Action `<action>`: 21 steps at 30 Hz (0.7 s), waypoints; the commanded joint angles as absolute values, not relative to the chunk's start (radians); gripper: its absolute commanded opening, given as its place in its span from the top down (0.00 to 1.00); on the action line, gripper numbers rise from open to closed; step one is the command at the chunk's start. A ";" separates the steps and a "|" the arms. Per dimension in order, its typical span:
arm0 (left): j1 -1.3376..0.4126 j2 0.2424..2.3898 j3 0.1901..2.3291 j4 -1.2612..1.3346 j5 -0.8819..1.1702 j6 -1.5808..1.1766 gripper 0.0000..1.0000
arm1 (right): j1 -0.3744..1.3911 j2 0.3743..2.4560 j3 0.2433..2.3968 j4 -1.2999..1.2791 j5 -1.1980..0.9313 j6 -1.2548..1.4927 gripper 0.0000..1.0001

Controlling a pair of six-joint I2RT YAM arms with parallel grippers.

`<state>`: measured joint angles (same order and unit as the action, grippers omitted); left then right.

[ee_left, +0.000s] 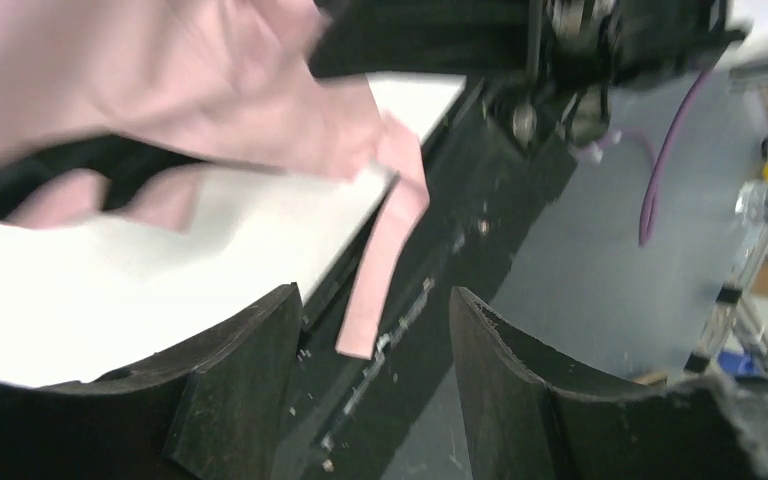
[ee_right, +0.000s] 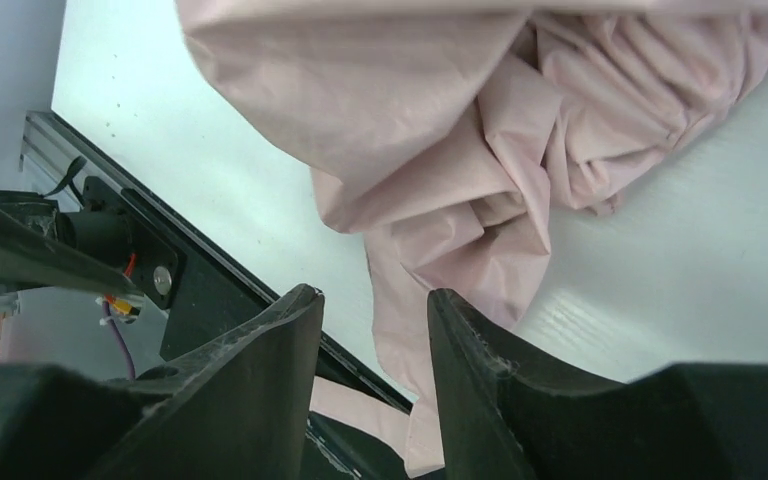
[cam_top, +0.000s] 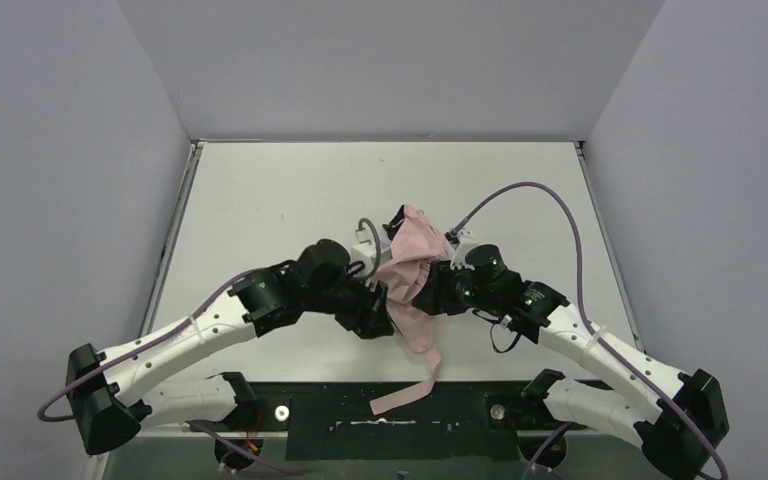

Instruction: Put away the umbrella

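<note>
Pink umbrella (cam_top: 412, 258) is flanked by left gripper (ee_left: 375, 297) and right gripper (ee_right: 372, 293), each seen with fingers parted.

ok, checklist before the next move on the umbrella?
1. left tool open: ok.
2. right tool open: ok.
3. right tool free of fabric: cannot tell, folds sit right behind the gap.
4. umbrella canopy bundled: not ok, loose and crumpled.
5. strap wrapped: not ok, trails over the table's near edge.
</note>
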<state>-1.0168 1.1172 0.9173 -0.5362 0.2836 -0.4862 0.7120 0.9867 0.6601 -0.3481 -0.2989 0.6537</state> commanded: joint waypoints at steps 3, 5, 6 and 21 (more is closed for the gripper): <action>-0.804 1.096 1.168 -0.604 0.297 -0.312 0.46 | 0.694 0.961 0.830 -0.476 -0.244 0.527 0.50; -0.718 1.117 1.212 -0.594 0.300 -0.287 0.39 | 0.690 0.971 0.875 -0.522 -0.221 0.489 0.45; -0.678 1.135 1.242 -0.585 0.304 -0.278 0.36 | 0.687 0.975 0.896 -0.545 -0.202 0.467 0.43; -0.626 1.496 1.446 -0.482 0.267 -0.181 0.35 | 0.386 1.212 1.158 -0.520 -0.197 0.205 0.21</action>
